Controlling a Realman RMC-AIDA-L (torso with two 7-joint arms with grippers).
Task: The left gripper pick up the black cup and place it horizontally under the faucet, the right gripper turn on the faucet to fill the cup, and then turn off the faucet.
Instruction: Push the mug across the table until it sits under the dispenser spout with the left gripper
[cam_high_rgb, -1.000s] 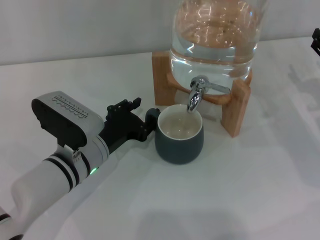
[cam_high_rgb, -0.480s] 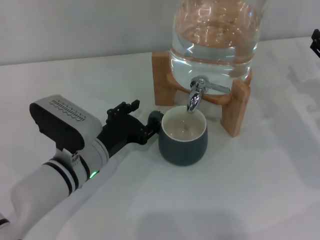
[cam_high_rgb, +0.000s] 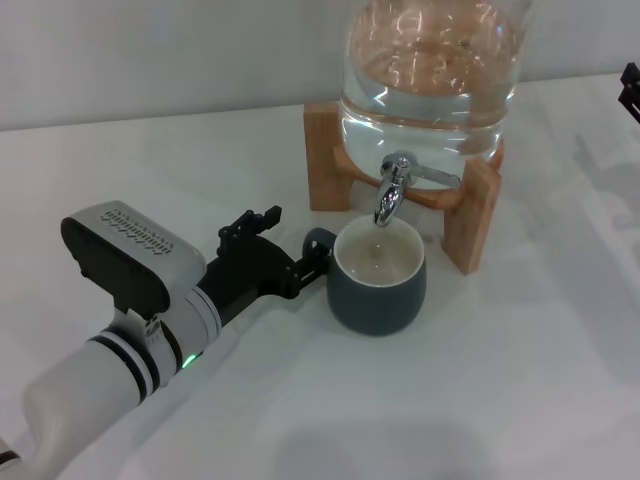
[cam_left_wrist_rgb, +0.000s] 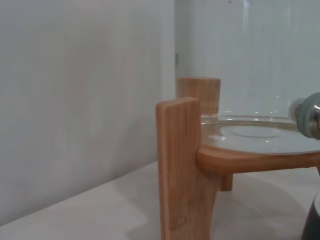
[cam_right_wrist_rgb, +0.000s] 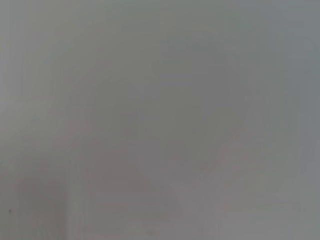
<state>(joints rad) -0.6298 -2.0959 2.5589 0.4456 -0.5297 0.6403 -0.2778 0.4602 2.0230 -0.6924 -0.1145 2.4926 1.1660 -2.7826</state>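
We see the black cup (cam_high_rgb: 378, 280) standing upright on the white table (cam_high_rgb: 520, 380), its open mouth directly below the downturned spout of the faucet (cam_high_rgb: 395, 190). The spout tip hangs just over the far side of the cup's rim, so a stream would land inside, though near that edge rather than dead centre. No water is running, as far as we can tell.

The left gripper (cam_high_rgb: 305, 262) lies to the cup's left, reaching in low along the table. Its 2 fingers look open at the cup's small loop handle (cam_high_rgb: 318, 245), which points back toward the gripper. So the arm's long axis runs straight from the wrist through the handle to the cup body.

The relation that matters next is the faucet lever: it juts out to the right from the tap body, toward the side where the right gripper (cam_high_rgb: 631, 85) waits. Only a sliver of that gripper shows at the far right edge of the head view, well apart from the jar (cam_high_rgb: 430, 70) and its wooden stand (cam_high_rgb: 470, 220). We cannot tell how its jaws stand.

We judge the cup placed. The right arm must now travel left across the table to reach the lever.
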